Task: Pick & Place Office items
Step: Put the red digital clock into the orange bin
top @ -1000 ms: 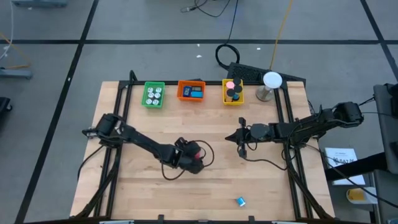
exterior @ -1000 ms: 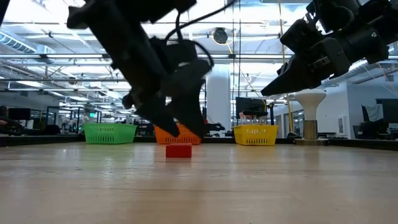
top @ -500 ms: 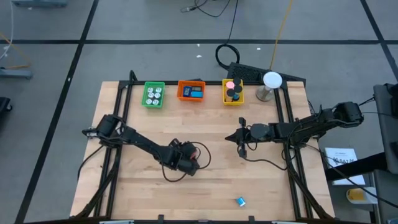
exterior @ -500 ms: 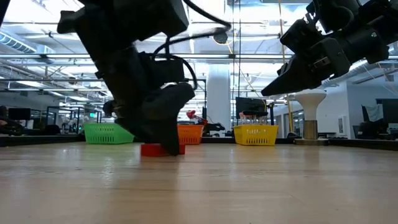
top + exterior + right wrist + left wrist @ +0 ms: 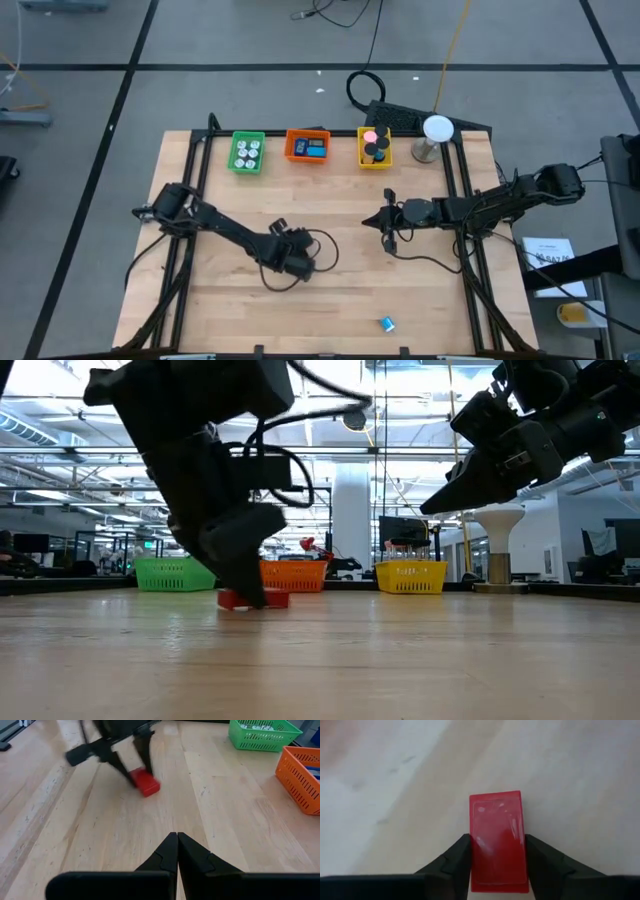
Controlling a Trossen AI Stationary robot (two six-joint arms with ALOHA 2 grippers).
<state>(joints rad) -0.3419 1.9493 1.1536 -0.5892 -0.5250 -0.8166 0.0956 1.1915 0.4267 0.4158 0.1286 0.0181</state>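
Observation:
A small red block (image 5: 498,837) lies flat on the wooden table, left of the middle. My left gripper (image 5: 498,857) comes down on it and is shut on it. The right wrist view shows the block (image 5: 146,782) with those fingers at its sides. The low view shows it (image 5: 272,600) under the gripper (image 5: 250,592). In the high view the gripper (image 5: 298,262) covers it. My right gripper (image 5: 388,222) hangs shut above the table right of the middle, holding nothing. My left gripper pinches the red block by its two long sides (image 5: 473,851), near the end closest to the wrist. One finger (image 5: 456,860) is on each side. The fingers slant steeply down from above and lie along the block. The block rests flat on the table.
Along the far edge stand a green tray (image 5: 247,152), an orange tray (image 5: 308,146) and a yellow tray (image 5: 375,147), each with small pieces inside. A white ball on a stand (image 5: 436,130) is at the far right. A small blue piece (image 5: 386,323) lies near the front edge.
My left gripper has tipped steeply downward over the red block and shifted a little toward the table's left edge. Its fingers have closed in onto the block's sides. The block has slid a short way on the table and still lies flat.

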